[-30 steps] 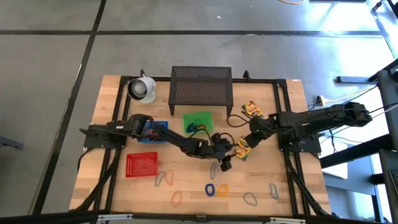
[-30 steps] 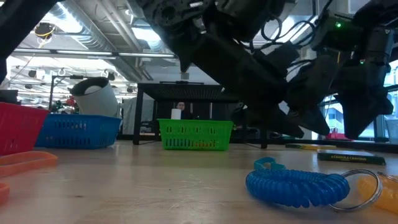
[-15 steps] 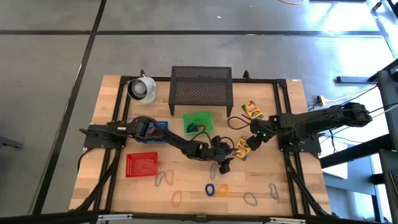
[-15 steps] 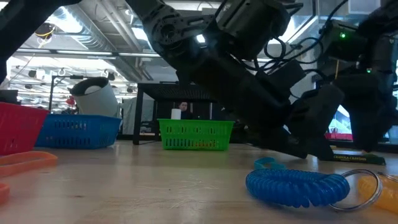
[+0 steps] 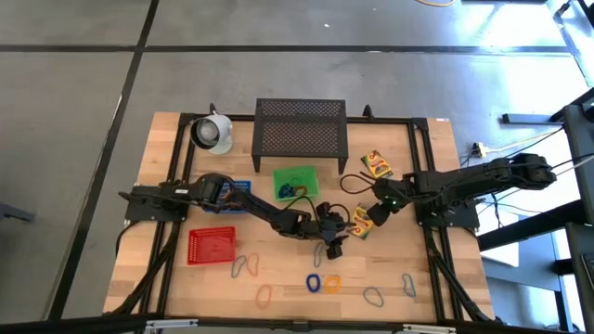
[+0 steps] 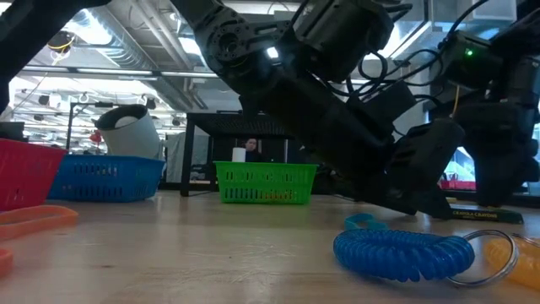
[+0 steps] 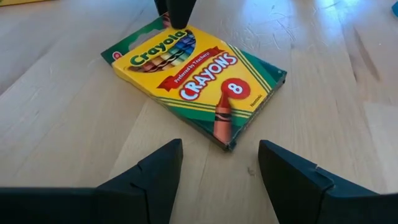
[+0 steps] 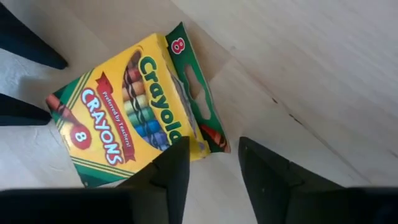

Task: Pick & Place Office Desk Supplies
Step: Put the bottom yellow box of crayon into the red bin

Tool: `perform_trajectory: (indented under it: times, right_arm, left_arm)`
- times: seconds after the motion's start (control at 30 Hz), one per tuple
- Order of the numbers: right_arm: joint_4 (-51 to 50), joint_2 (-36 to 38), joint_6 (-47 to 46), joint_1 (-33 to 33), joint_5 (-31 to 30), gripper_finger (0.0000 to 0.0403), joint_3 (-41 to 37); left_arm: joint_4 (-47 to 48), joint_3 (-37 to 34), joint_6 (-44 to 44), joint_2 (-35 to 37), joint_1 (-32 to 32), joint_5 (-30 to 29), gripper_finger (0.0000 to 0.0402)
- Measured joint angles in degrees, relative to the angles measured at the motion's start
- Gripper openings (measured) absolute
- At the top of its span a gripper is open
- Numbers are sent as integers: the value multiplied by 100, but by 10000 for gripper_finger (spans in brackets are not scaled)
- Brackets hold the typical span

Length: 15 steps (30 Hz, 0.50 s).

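— Crayon box (image 5: pixel 361 223): where does it lie, and which way does it run?

— Flat on the wooden table (image 5: pixel 427 186), label up, right of centre, between the two grippers. In the high view its long axis runs on a diagonal, one end toward the left gripper (image 5: pixel 336 243), the other toward the right gripper (image 5: pixel 379 211). The hang-tab end faces the right arm; the end with the "8" faces the left.

— Are the grippers on it?

— No. The left gripper's fingers stand spread apart with bare wood between them, just short of the box's corner (image 7: pixel 231 140). The right gripper (image 8: pixel 210 165) has its jaws parted too, at the tab end of the box (image 8: pixel 127 115), and grips nothing.

— Any other box?

— A second crayon box (image 5: pixel 375 164) lies farther back, near the black mesh stand (image 5: pixel 300 128), well apart from the first.

— And the containers?

— A green basket (image 5: pixel 297 182) in front of the stand holds something dark and bluish that I cannot make out. The red basket (image 5: pixel 213 245) looks bare inside. The blue basket (image 5: pixel 237 190) is mostly hidden under the left arm, so its contents cannot be told. A white cup (image 5: pixel 213 132) sits at the back left corner.

— Loose things?

— Rubber-band loops (image 5: pixel 243 267) lie scattered along the front edge, with a blue coil (image 6: pixel 401 249) among them.
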<state>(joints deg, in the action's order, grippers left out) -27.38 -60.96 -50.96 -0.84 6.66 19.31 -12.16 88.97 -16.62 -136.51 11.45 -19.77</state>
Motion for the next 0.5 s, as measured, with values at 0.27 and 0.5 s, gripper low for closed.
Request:
perform_trajectory:
  times: [0.27,0.5]
  right_arm:
    - [237,-20,-26,0,-2,124,-17]
    - [254,-19,-205,0,14,151,-15]
  left_arm:
    - [18,-2,3,0,-58,187,210]
    - [134,0,91,0,-58,196,210]
